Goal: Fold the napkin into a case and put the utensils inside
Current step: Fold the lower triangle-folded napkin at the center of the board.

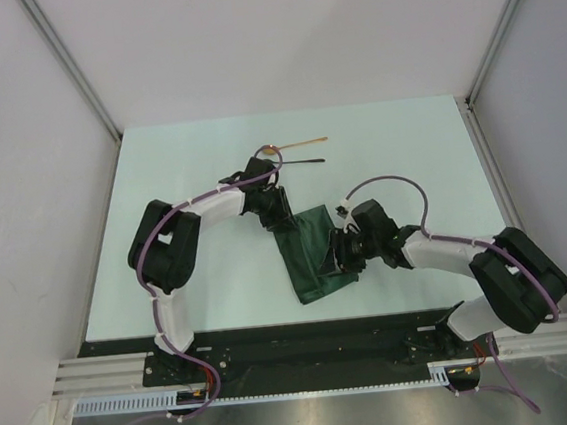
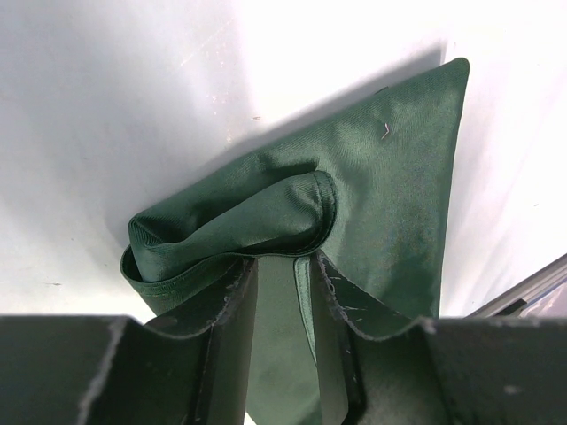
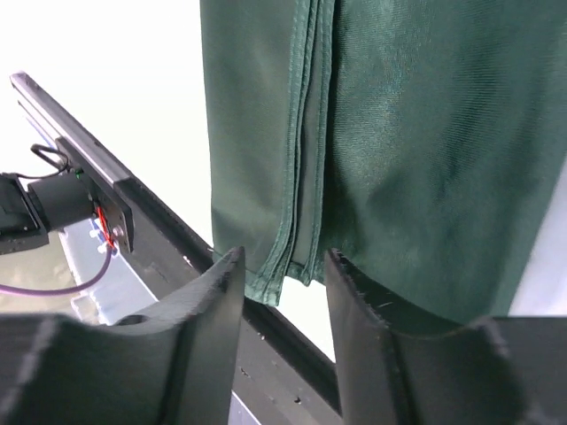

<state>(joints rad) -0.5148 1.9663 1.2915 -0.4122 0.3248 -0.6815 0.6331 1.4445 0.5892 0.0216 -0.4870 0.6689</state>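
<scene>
The robot is folding the napkin [image 1: 313, 255] in the middle of the worktop [image 1: 179, 172], the left claw [image 2: 282, 264] part open over a bunched corner, the right claw [image 3: 283, 258] hanging open at its edge, and I think the next move is needing one more neat fold.

Utensils [image 1: 307, 160] behind napkin [image 1: 313, 260] on table [image 1: 409, 160]

1. A robot lab cell: white panel walls [image 1: 16, 148] in metal framing [image 1: 68, 62] close round a pale tabletop [image 1: 397, 141].
2. Left arm [image 1: 167, 254] and right arm [image 1: 511, 281] sit bolted to a rail [image 1: 317, 350], purple cables [image 1: 391, 182] trailing.
</scene>
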